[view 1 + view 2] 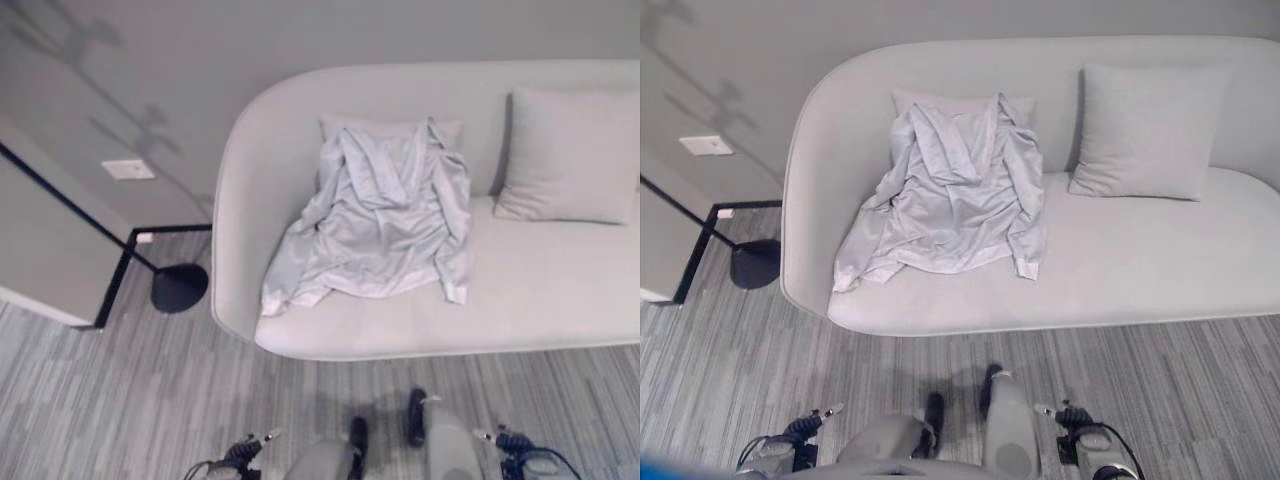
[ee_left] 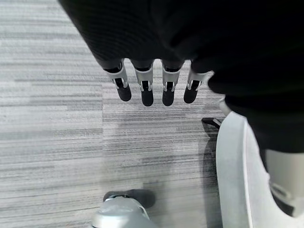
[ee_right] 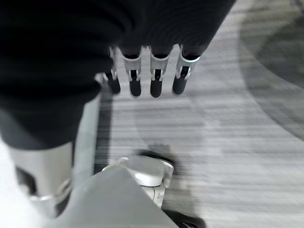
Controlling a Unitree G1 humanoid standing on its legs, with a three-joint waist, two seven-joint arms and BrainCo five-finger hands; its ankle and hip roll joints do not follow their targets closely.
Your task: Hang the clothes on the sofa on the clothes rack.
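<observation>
Clearly, the task is only beginning: the light grey garment (image 1: 375, 215) is lying crumpled on the sofa (image 1: 560, 290), leaning on a cushion (image 1: 345, 128), far ahead of both sets of fingers. The left hand (image 2: 147, 90) and the right hand (image 3: 142, 80) are hanging over the carpet, fingers straight and slightly spread, holding nothing. I judge the next move is calling for stepping closer and reaching down to the cloth.
</observation>
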